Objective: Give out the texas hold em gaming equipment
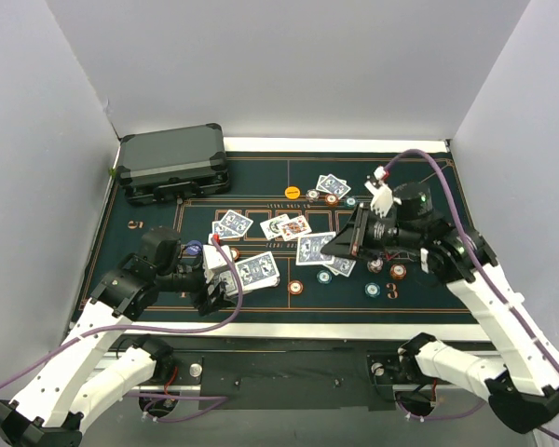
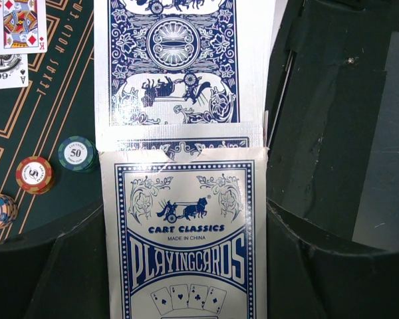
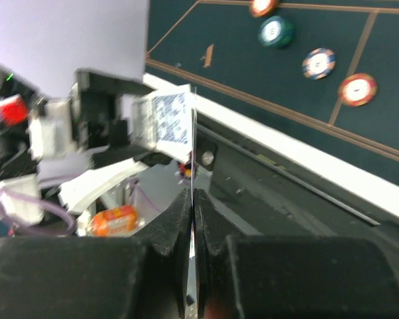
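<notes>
My left gripper (image 2: 186, 259) is shut on a blue-and-white playing-card box (image 2: 186, 232), and blue-backed cards (image 2: 176, 60) stick out of its open end. From above, that box (image 1: 228, 272) hangs low over the mat's front left. My right gripper (image 1: 339, 245) hovers over the mat's middle right. Its jaws (image 3: 193, 206) are pinched on a single card (image 3: 194, 146) seen edge-on. More cards (image 1: 233, 223) (image 1: 286, 226) (image 1: 334, 185) lie spread on the green mat (image 1: 419, 312). Poker chips lie scattered: orange (image 1: 292, 193), red (image 1: 398, 272), teal (image 1: 373, 289).
A dark grey hard case (image 1: 172, 163) sits shut at the mat's back left. A teal chip (image 2: 76, 153) and a red chip (image 2: 34, 174) lie left of the box. White walls close in the table on three sides.
</notes>
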Robot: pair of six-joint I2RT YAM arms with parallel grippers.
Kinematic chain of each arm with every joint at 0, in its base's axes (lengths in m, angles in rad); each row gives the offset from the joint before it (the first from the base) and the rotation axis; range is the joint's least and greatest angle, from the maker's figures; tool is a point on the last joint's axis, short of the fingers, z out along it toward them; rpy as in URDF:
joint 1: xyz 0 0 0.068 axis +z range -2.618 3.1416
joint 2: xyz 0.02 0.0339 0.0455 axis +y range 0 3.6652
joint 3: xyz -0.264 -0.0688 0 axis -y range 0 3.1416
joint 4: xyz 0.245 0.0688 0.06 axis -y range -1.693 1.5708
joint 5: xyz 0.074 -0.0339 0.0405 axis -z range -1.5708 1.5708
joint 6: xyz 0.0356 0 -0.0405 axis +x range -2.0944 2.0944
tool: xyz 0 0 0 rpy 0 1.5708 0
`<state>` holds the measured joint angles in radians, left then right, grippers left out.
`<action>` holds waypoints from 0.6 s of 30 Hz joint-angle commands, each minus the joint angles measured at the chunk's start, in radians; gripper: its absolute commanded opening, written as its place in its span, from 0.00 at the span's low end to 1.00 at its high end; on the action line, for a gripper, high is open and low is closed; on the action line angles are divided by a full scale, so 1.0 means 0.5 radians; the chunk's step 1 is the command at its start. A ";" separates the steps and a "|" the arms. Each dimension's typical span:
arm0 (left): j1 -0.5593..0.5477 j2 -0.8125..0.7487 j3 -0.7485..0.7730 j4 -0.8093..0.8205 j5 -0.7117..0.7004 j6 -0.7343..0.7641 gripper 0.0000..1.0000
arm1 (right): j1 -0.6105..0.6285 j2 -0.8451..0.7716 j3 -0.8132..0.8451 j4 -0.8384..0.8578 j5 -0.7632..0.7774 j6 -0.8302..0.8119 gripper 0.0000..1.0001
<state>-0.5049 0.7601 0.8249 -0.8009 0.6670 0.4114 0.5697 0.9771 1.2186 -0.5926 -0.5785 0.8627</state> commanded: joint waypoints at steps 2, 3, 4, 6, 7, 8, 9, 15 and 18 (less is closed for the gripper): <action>-0.003 -0.038 0.019 0.092 0.028 0.012 0.00 | -0.121 0.382 0.238 -0.309 0.417 -0.430 0.00; 0.000 -0.038 0.019 0.095 0.031 -0.001 0.00 | -0.121 0.444 0.284 -0.324 0.551 -0.495 0.00; -0.003 -0.038 0.022 0.095 0.031 -0.004 0.00 | -0.121 0.591 0.308 -0.321 0.607 -0.529 0.00; -0.003 -0.044 0.025 0.089 0.031 -0.007 0.00 | -0.118 0.833 0.434 -0.367 0.874 -0.618 0.00; -0.003 -0.051 0.022 0.089 0.028 -0.007 0.00 | -0.112 0.904 0.541 -0.413 0.954 -0.685 0.00; -0.003 -0.054 0.019 0.086 0.028 -0.010 0.00 | -0.097 1.063 0.621 -0.450 1.125 -0.719 0.00; -0.003 -0.057 0.022 0.086 0.031 -0.010 0.00 | -0.090 1.219 0.764 -0.496 1.230 -0.777 0.00; 0.000 -0.054 0.022 0.080 0.037 -0.010 0.00 | 0.081 1.879 1.485 -0.827 1.896 -1.025 0.00; 0.000 -0.057 0.013 0.089 0.047 -0.013 0.00 | 0.189 2.138 1.826 -0.946 2.233 -1.118 0.00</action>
<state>-0.5049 0.7437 0.8249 -0.8017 0.6662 0.4110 0.5896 1.9430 1.9316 -0.8928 0.2295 0.4160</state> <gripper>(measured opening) 0.755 0.001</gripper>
